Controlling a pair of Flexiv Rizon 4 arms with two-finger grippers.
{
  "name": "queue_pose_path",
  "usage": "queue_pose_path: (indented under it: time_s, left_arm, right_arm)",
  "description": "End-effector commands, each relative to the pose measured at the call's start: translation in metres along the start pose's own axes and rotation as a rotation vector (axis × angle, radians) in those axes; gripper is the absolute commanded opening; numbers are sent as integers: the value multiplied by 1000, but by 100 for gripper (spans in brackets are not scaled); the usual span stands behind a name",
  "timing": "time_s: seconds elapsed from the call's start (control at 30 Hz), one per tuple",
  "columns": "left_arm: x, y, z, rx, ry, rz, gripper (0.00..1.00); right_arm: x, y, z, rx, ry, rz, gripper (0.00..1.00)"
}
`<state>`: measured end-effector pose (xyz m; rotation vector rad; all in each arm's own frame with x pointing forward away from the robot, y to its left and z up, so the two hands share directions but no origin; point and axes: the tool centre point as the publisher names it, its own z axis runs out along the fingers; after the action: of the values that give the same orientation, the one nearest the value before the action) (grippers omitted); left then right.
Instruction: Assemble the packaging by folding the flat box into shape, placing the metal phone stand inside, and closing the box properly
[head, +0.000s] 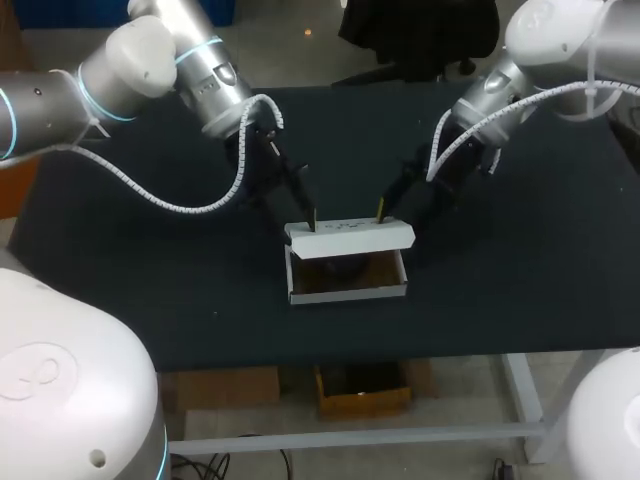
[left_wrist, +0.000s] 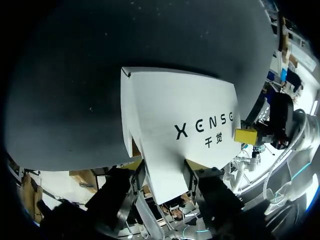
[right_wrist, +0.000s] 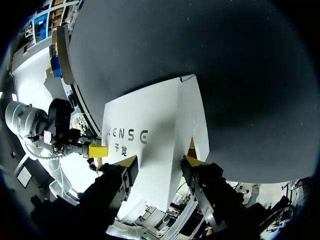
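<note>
Here, the left arm (head: 120, 60) comes in from the left side and reaches down to the middle of the dark desk (head: 150, 290). The left tool (head: 305, 215) sits at the left end of the box's lid (head: 350, 234). Its fingers stand apart. In the left wrist view the white lid lies between them. It is hard to tell if they press on it.

The white box (head: 348, 291) sits in the middle of the desk. It is folded into shape, and its top is open. It is brown inside. The lid stands up along the back edge, with dark letters on its white face.

The right tool (head: 383, 210) sits at the back of the lid, near its right end. Its fingers stand apart too, with the lid between them. One yellow tip (head: 380, 209) touches the lid's top edge. The right arm (head: 560, 40) comes in from the right side.
</note>
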<state>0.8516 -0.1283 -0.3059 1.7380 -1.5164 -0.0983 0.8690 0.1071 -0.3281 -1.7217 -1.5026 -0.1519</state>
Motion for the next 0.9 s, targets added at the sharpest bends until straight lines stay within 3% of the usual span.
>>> queue_pose_path:
  time_s: [0.03, 0.9]
  left_arm:
    - [4, -6, -3, -17, -7, -7, 49]
    - [8, -12, -16, -46, -2, -25, 49]
  right_arm:
    - [4, -1, 1, 4, 0, 3, 55]
    - [11, 4, -3, 10, 1, 28, 55]
